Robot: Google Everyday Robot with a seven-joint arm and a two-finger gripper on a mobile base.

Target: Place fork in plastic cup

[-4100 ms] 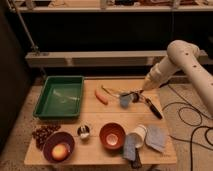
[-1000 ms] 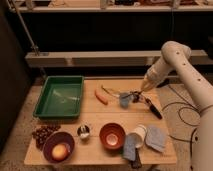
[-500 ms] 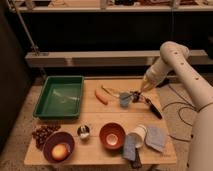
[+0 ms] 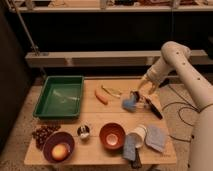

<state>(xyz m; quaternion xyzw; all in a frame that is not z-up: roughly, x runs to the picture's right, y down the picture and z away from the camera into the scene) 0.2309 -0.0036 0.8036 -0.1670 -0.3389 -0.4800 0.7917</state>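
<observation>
The fork lies flat on the wooden table, just right of the orange carrot. The pale blue plastic cup lies or stands a little right of the carrot, near the table's middle right. My gripper hangs from the white arm at the right, close above and just right of the blue cup. It is to the right of the fork and apart from it.
A black-handled tool lies right of the cup. A green tray is at the left. Along the front are grapes, a purple bowl, a metal cup, an orange bowl, a white cup and cloths.
The arm's upper part has shifted a little to the left. The gripper stays close by the blue cup. The fork has not moved, but the cup has shifted a little right and toward the front.
</observation>
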